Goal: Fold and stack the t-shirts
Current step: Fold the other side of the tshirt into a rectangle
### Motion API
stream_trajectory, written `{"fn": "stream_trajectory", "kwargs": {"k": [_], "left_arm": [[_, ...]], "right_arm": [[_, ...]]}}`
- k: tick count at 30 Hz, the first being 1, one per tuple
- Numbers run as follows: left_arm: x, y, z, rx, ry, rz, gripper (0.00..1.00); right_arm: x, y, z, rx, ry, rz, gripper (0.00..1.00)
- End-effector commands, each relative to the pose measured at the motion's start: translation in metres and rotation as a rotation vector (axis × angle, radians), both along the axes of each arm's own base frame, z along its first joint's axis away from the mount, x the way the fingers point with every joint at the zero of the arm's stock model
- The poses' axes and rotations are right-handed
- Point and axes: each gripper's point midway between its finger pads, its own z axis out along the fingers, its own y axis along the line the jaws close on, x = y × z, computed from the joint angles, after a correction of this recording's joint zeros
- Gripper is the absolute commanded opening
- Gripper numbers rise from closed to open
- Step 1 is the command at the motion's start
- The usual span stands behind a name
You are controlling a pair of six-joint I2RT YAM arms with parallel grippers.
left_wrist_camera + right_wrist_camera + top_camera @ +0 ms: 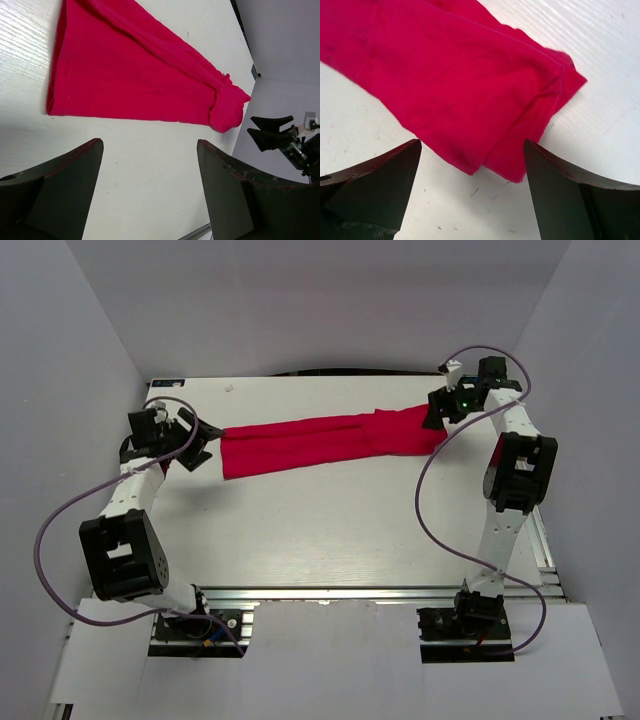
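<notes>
The t-shirt [330, 443] lies flat on the table [300, 530], gathered into a long, narrow red band across the table's 12 o'clock half, well apart from the arm bases. In the top view its long axis runs from roughly 9 o'clock to 3 o'clock. The left end is wider and squared off, and the right end is narrower, with a fold line crossing it. The left gripper [210, 443] sits just beside the band's 9 o'clock end, apart from the cloth, its jaws released and spread wide. Its wrist view shows bare table between the jaws, with the shirt's straight edge beyond them toward 11 o'clock. The right gripper [438, 415] stands at the band's 3 o'clock end, over the corner of the cloth, and is likewise released. In its wrist view the jaws stand wide apart low in the frame, and the folded corner of the shirt reaches down between them toward 6 o'clock, its layered edges showing. Whether those jaws touch the cloth cannot be told. Purple cables [45, 530] loop off both arms.
</notes>
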Motion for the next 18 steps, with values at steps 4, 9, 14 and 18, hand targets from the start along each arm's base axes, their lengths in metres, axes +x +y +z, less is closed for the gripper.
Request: {"fn": "stream_trajectory", "kwargs": {"k": [4,9,14,18], "left_arm": [[-0.01,-0.005,0.013,-0.017,-0.042,-0.011,0.87],[-0.011,-0.006,0.012,-0.025,-0.041,-0.011,0.87],[-0.012,-0.007,0.013,-0.028,-0.042,-0.014,0.87],[-0.013,-0.007,0.012,-0.03,-0.041,-0.015,0.87]], "right_arm": [[0.015,-0.018,-0.006,-0.023,0.044,-0.184,0.89],[0.019,-0.025,-0.01,-0.048,0.048,-0.216,0.89],[-0.014,0.011,0.02,0.028,-0.082,0.164,0.88],[-0.063,0.026,0.015,-0.063,-0.26,0.519,0.88]]}}
